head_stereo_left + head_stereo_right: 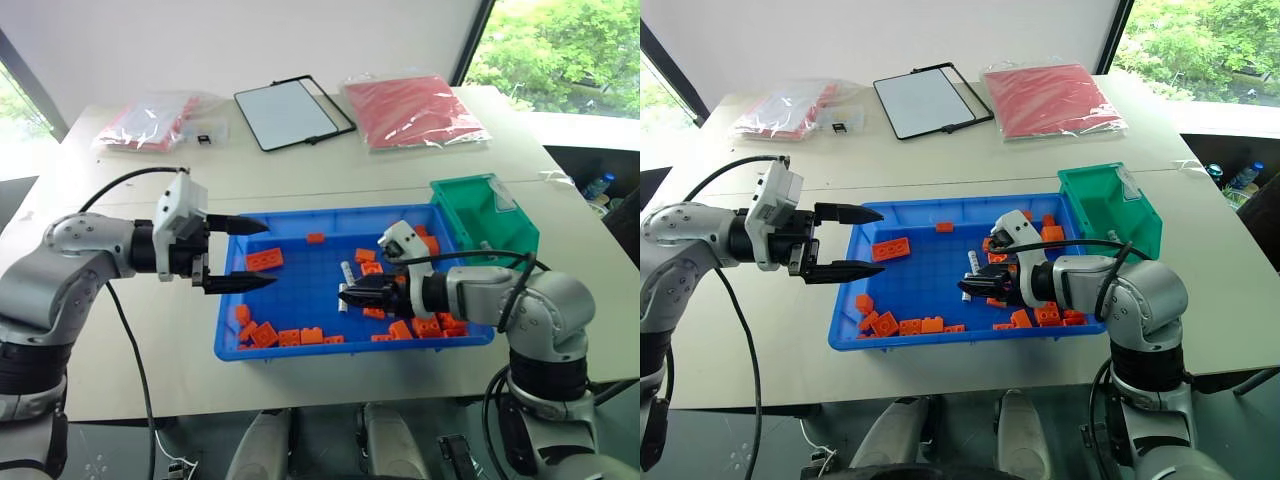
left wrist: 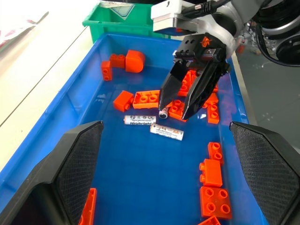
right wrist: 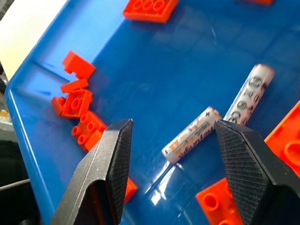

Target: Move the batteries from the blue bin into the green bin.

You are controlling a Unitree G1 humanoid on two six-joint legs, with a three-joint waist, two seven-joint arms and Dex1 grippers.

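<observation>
The blue bin (image 1: 350, 348) lies in the middle of the table, with several orange bricks (image 1: 265, 260) scattered in it. Three batteries (image 2: 139, 120) (image 2: 167, 132) rest close together on its floor. My right gripper (image 1: 343, 296) hangs low inside the bin, open. One battery (image 3: 192, 133) lies on the floor between its fingers, and another lies just beyond. My left gripper (image 1: 270, 255) is open and empty above the bin's left rim, pointing across it. The green bin (image 1: 480, 215) stands at the blue bin's far right corner.
A black-framed white board (image 1: 290, 112) lies at the back of the table. Red bags in clear plastic (image 1: 415, 108) (image 1: 150, 120) sit on either side of it. A small black item (image 1: 205, 138) lies near the left bag. The table's front edge runs just below the blue bin.
</observation>
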